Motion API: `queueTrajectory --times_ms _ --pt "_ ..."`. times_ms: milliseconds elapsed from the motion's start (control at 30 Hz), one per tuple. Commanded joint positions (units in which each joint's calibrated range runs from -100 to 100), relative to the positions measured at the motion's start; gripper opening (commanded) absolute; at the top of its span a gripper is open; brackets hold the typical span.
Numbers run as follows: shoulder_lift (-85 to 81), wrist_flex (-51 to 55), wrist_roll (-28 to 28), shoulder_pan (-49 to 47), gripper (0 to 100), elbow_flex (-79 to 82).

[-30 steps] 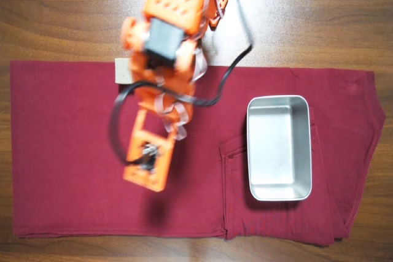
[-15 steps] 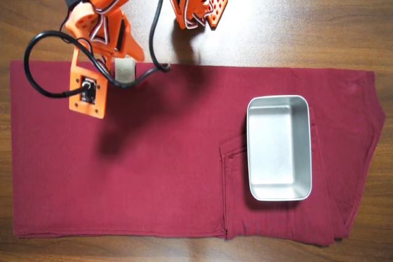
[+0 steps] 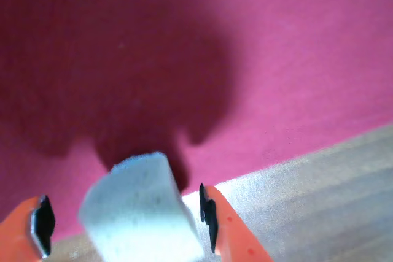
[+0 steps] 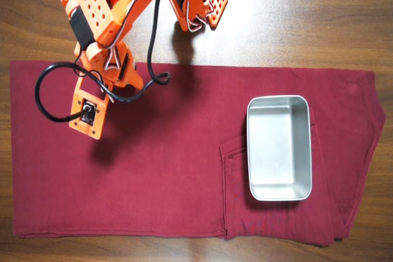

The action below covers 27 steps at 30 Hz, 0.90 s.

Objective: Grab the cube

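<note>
Nearest the wrist camera, the cube [image 3: 140, 211] sits between the two orange fingers of the gripper [image 3: 126, 222], its pale speckled face tilted and filling most of the gap. A narrow gap shows between the cube and the right finger [image 3: 212, 216], and a wider one between the cube and the left finger [image 3: 40, 225], so the gripper is not yet pinching it, only bracketing it. That is the main risk: with the gaps uneven and the cube sitting askew, it could rotate or slide out as the fingers close. The foam-like surface may also squash and give an uneven hold. Below and beyond the cube in the wrist view lie a strip of wooden table [image 3: 319, 194] and then the red cloth [image 3: 276, 59], with a broad shadow across it, and the cube rests on the surface, not yet held. In the overhead view the arm [image 4: 101, 35] is folded at the far left, reaching from the base onto the cloth's left part, the cube hidden beneath it. The metal tray [image 4: 279, 148] rests well apart on the right.
</note>
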Motion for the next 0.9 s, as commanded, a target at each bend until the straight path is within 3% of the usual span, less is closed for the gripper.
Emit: queueTrajectory --times_ms 0,100,167,300,400,433,533,700,867 --pt "-0.68 -1.8 -0.2 -0.24 31 1.38" --pt "-0.32 -2.9 -0.63 0.04 21 2.65" --pt "-0.32 -3.18 -1.17 0.04 1 3.56" --pt "-3.25 -0.6 -1.95 -2.16 0 3.2" --pt "-5.92 14.99 -6.45 -11.09 0 -11.64" --pt "-6.63 21.53 -8.35 -15.89 0 -17.74" --pt "-8.85 23.19 -15.53 -36.14 0 -30.94" --pt "-8.58 23.19 -26.81 -75.29 0 -31.12" --pt "-1.65 21.16 -31.36 -96.5 0 -30.57"
